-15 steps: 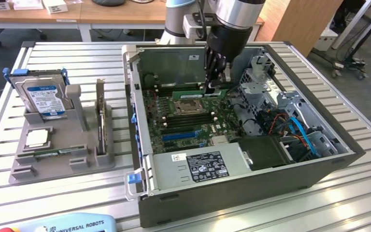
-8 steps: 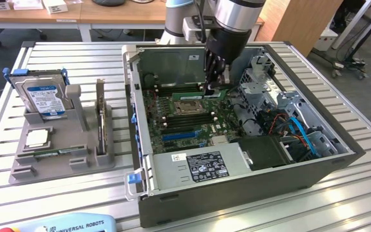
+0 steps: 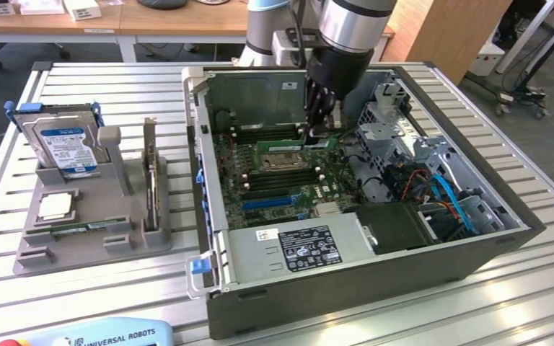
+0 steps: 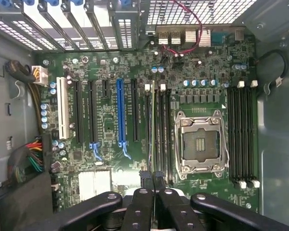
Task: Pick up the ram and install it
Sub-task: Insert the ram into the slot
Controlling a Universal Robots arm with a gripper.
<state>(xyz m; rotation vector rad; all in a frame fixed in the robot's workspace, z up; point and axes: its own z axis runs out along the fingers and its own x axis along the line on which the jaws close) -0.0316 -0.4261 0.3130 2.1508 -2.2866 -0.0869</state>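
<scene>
— Slatted counter [image 3: 113, 288], open computer case [image 3: 354, 281]. Where's the ram [image 3: 330, 142]?

— Pinched in the narrow gripper [image 3: 317, 133], at the memory slots [image 4: 163, 134] beside the CPU socket [image 4: 200, 144]. I think it must line up straight, pushed evenly.

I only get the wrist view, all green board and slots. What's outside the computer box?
Observer: On the exterior view's left of the case, a grey holder sits on the slatted table.
Operator: What's in it?
Observer: A blue-labelled hard drive stands upright in it, with an expansion card beside it.
Operator: Where am I reaching from?
Observer: The arm comes down into the case from above; the gripper, shut on the ram, hangs low over the motherboard by the processor socket.
</scene>
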